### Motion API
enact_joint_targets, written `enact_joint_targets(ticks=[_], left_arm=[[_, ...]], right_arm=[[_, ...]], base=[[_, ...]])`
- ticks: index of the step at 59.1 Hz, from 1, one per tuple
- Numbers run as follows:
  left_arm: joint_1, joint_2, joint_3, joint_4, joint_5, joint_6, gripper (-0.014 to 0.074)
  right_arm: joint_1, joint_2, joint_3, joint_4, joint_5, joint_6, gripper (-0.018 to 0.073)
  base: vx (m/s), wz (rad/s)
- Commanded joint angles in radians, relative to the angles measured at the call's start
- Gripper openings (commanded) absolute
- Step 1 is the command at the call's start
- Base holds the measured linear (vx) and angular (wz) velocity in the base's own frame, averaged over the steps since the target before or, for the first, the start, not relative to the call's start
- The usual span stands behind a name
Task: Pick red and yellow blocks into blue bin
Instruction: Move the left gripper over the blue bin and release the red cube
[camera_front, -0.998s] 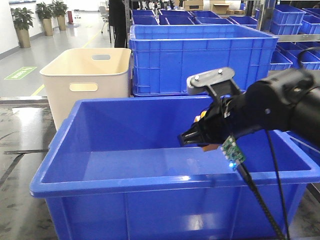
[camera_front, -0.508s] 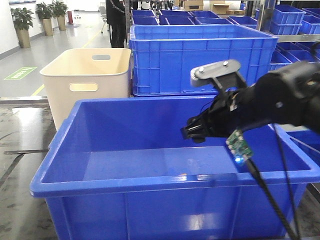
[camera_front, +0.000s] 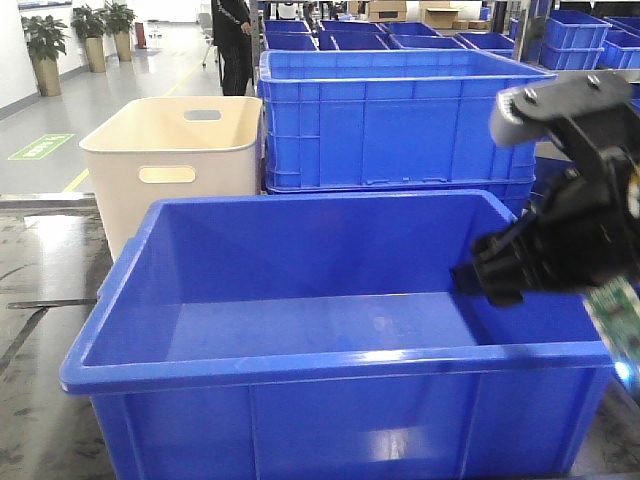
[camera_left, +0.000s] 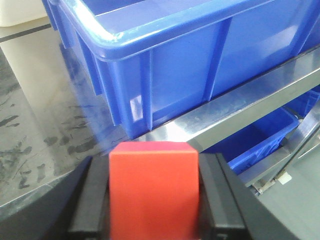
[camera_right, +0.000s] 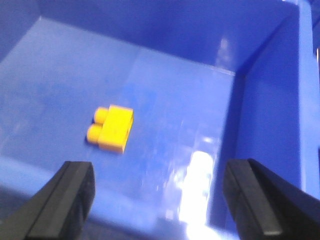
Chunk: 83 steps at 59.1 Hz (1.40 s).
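The blue bin (camera_front: 330, 365) fills the front view's foreground. My right gripper (camera_front: 487, 278) hangs at its right rim, open and empty. In the right wrist view the gripper (camera_right: 160, 200) is wide open above the bin floor (camera_right: 165, 100), and the yellow brick (camera_right: 111, 128) lies on that floor on its side, studs to the left. My left gripper (camera_left: 152, 195) is shut on the red cube (camera_left: 153, 192), outside and below the bin's wall (camera_left: 175, 65). The left gripper is not in the front view.
A cream tub (camera_front: 172, 160) with a handle slot stands behind the bin at left. A taller ribbed blue crate (camera_front: 400, 115) stands behind it. A metal rail (camera_left: 240, 117) runs under the bin, with more blue crates (camera_left: 250, 145) below.
My right gripper has drawn back to the right, from over the bin's middle to its right rim. It held something yellow-orange a second ago; it is now open and the yellow brick lies on the bin floor.
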Motion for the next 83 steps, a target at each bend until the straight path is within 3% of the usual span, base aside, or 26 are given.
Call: enact_joint_targets(ticks=[1, 24, 34, 44, 51, 68, 76, 83], left_arm=[[-0.003, 0.005, -0.025, -0.026, -0.067, 0.0, 0.0316], [-0.003, 0.005, -0.026, -0.027, -0.092, 0.0, 0.0316], [-0.003, 0.057, -0.077, -0.027, -0.16, 0.01, 0.0316], [-0.003, 0.219, -0.239, -0.036, -0.167, 0.097, 0.0316], [-0.003, 0.372, -0.343, -0.094, -0.204, 0.167, 0.0316], [-0.003, 0.744, -0.59, -0.361, -0.253, 0.451, 0.0316], [-0.003, 0.873, -0.665, -0.384, -0.245, 0.469, 0.0321], [-0.003, 0.95, -0.702, -0.384, -0.229, 0.471, 0.0388]], right_arm=[[0.001, -0.099, 0.087, -0.016, -0.109, -0.013, 0.0583], [0.001, -0.384, 0.486, -0.013, -0.281, -0.053, 0.0583], [0.001, -0.41, 0.546, -0.011, -0.329, -0.061, 0.0583], [0.001, -0.41, 0.553, -0.009, -0.342, -0.061, 0.0583], [0.001, -0.41, 0.553, -0.009, -0.351, -0.061, 0.0583], [0.001, -0.41, 0.553, -0.017, -0.356, -0.062, 0.0583], [0.001, -0.41, 0.553, -0.023, -0.358, -0.062, 0.0583], [0.001, -0.41, 0.553, -0.024, -0.358, -0.062, 0.0583]], base=[[0.0, 0.0], [0.0, 0.0], [0.0, 0.0], [0.0, 0.0], [0.0, 0.0], [0.0, 0.0], [0.0, 0.0], [0.0, 0.0]])
